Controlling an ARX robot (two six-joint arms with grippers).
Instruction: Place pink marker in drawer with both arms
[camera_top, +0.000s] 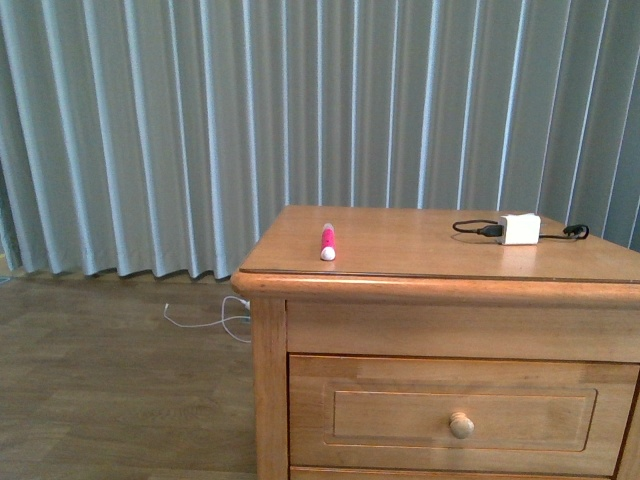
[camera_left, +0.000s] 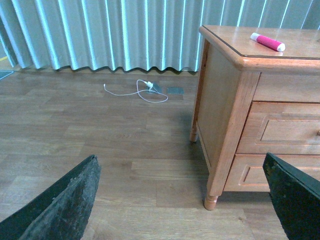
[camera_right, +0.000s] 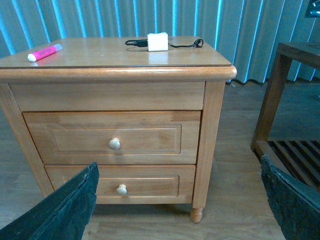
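- My left gripper (camera_left: 179, 156) has its fingers spread wide apart, with bare wooden floor (camera_left: 100, 130) showing between them.
- My right gripper (camera_right: 178, 161) is spread just as wide and faces the front of the cabinet (camera_right: 215, 130).
- The pink marker (camera_top: 327, 242) lies flat on the cabinet top near its front corner, white end towards the edge. It is well ahead of the left gripper, off to one side, and far from either set of fingers.
- The drawer (camera_right: 150, 137) is shut, its front flush with the frame. Its round knob (camera_right: 114, 144) is ahead of the right gripper and well apart from it.
- A white charger block (camera_top: 520, 229) with a black cable (camera_top: 470, 228) sits on the same top, well apart from the marker.
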